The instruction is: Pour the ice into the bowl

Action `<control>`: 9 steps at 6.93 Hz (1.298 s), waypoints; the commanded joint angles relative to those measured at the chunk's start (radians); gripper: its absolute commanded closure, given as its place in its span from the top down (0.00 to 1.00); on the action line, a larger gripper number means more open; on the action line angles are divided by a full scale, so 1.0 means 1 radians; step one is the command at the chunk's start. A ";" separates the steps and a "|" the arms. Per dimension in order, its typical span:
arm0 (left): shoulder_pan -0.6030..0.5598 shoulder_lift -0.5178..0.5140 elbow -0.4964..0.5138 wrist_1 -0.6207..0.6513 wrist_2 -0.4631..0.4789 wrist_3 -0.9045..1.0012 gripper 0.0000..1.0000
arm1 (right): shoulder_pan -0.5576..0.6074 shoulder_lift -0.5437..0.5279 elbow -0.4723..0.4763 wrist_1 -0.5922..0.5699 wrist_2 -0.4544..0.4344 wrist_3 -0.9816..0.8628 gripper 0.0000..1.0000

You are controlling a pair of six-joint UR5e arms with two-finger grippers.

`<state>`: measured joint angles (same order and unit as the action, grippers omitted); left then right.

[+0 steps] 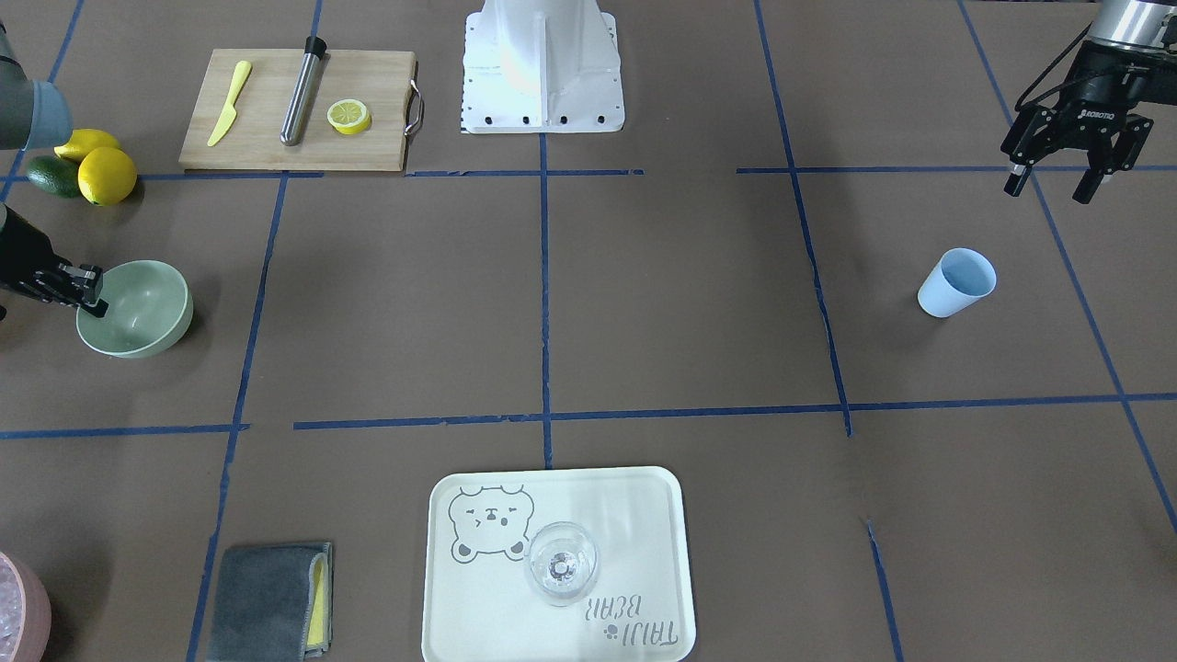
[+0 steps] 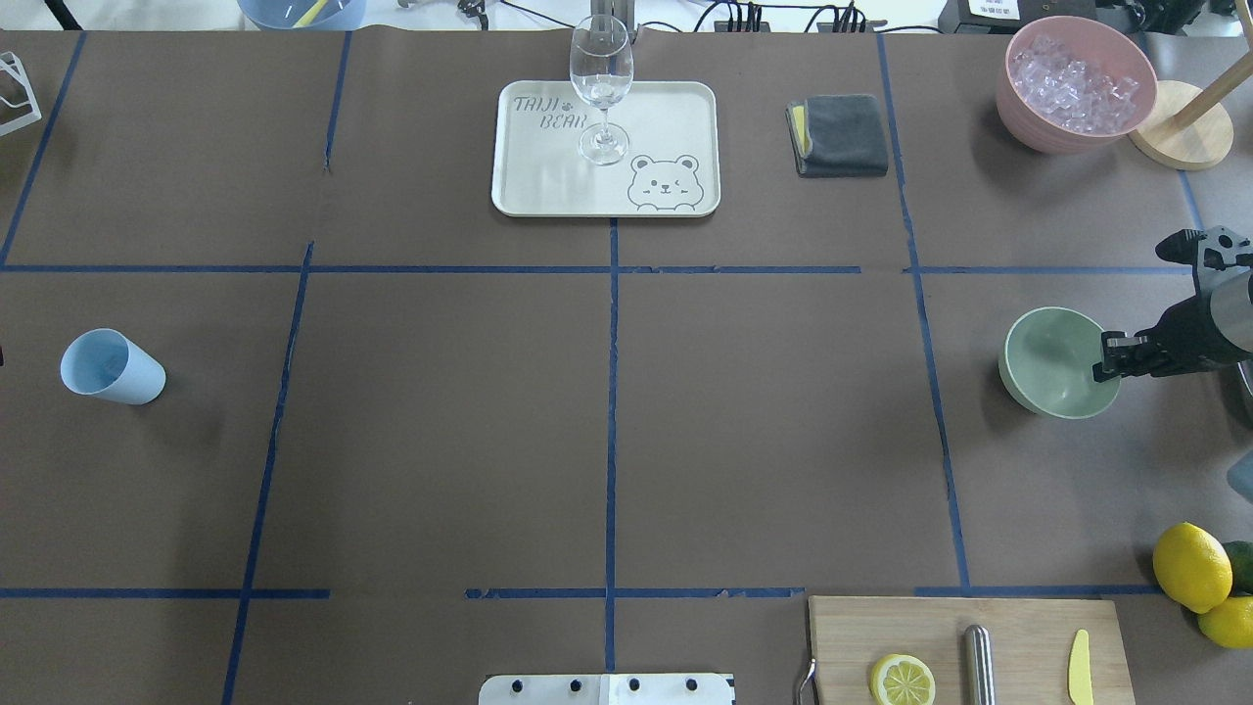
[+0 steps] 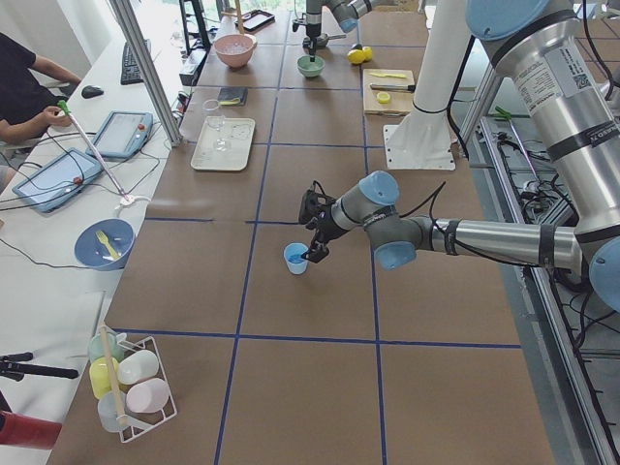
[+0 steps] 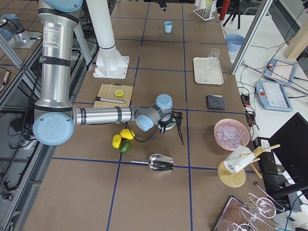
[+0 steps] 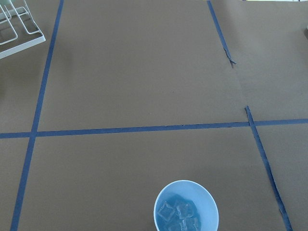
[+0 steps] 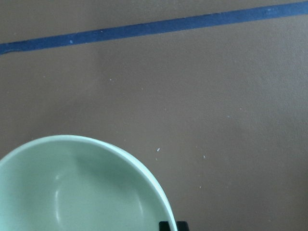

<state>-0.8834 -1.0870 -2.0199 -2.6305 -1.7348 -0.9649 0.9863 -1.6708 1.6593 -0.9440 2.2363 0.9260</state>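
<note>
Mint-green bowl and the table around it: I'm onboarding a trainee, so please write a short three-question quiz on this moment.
1. True or false: the round pale mint-green bowl already holds ice.
2. Which holds clear ice cubes? A clear wine glass; B pale blue plastic cup; C grey folded cloth.
3. Fill in: the right gripper grips the bowl's ____.
Key: 1 false; 2 B; 3 rim.

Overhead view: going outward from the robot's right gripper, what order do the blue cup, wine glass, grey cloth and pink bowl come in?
From the right gripper, at the green bowl's rim:
1. Pink bowl, far right corner.
2. Grey cloth, left of that bowl.
3. Wine glass, on the tray, far middle.
4. Blue cup, far left side.
</note>
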 commanded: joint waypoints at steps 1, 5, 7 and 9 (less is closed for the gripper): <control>0.123 0.039 0.001 -0.064 0.135 -0.087 1.00 | 0.017 0.015 0.078 -0.016 0.099 0.039 0.00; 0.513 0.055 0.004 -0.062 0.548 -0.351 1.00 | 0.019 0.237 0.131 -0.183 0.181 0.250 0.00; 0.593 0.050 0.094 -0.060 0.741 -0.388 1.00 | -0.078 0.319 0.132 -0.185 0.165 0.382 0.00; 0.607 0.012 0.157 -0.062 0.817 -0.391 1.00 | -0.167 0.438 0.132 -0.237 0.140 0.505 0.00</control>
<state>-0.2871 -1.0528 -1.9025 -2.6910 -0.9684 -1.3524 0.8706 -1.3066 1.7914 -1.1402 2.3874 1.3607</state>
